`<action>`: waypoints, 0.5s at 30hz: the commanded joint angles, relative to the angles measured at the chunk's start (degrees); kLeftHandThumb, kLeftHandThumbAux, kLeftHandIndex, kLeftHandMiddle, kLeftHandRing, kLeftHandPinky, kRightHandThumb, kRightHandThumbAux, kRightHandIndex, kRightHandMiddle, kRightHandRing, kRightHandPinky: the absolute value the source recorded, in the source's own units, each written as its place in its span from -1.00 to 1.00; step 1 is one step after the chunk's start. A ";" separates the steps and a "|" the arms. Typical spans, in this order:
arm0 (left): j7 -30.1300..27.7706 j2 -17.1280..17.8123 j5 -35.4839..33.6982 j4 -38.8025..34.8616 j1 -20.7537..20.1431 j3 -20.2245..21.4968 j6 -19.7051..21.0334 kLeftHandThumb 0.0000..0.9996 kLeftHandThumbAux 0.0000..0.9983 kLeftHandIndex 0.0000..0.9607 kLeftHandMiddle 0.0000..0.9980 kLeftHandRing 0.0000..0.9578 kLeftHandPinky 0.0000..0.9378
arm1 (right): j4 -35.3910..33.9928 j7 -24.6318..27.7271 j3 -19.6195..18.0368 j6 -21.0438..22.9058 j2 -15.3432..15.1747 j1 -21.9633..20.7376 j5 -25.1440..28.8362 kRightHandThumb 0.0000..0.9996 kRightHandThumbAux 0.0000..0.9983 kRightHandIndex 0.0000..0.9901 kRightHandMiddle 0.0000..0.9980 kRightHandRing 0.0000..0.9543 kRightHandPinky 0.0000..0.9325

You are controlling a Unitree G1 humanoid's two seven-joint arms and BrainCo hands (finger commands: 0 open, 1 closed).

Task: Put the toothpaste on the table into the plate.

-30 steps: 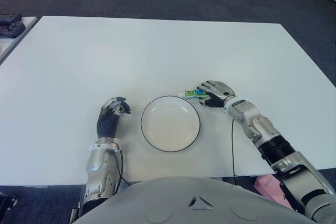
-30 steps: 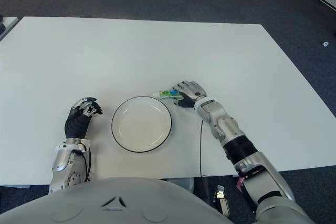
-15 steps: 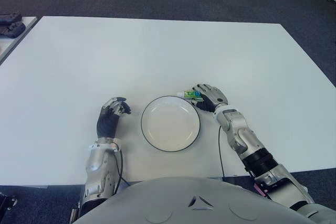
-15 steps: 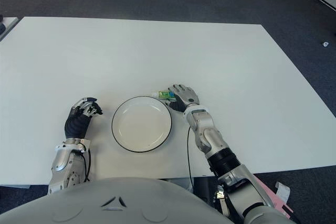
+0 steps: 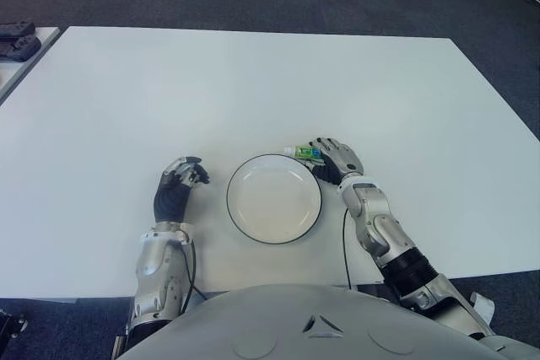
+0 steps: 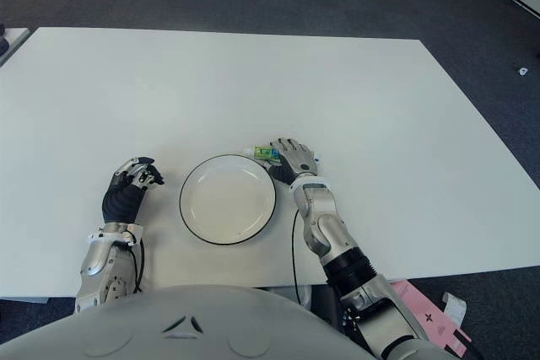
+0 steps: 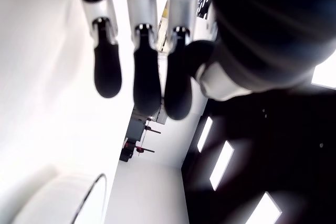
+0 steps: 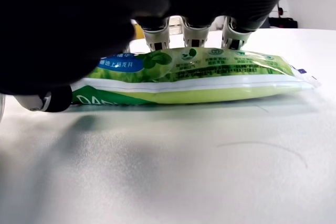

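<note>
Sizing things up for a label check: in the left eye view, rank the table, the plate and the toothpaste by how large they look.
1. table, filling most of the view.
2. plate, the white one with a dark rim.
3. toothpaste, only a short end showing beyond the right hand, so its full size is unsure.

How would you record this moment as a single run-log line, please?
right hand: over toothpaste, not clearly gripped | toothpaste: on table beside plate | left hand: idle, left of plate
</note>
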 commanded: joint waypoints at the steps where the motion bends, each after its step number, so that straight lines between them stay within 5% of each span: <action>1: 0.11 0.25 -0.24 1.52 1.32 0.48 2.67 0.42 0.44 -0.10 0.17 0.18 0.14 | 1.34 1.27 1.41 3.03 1.15 2.18 -0.95 0.17 -0.69 -1.00 -1.00 -1.00 -1.00; 15: 0.48 0.70 0.11 0.49 2.09 0.52 3.13 0.42 0.44 -0.09 0.17 0.18 0.14 | 3.52 -1.24 2.29 5.89 2.66 4.12 -1.95 0.20 -0.67 -1.00 -1.00 -1.00 -1.00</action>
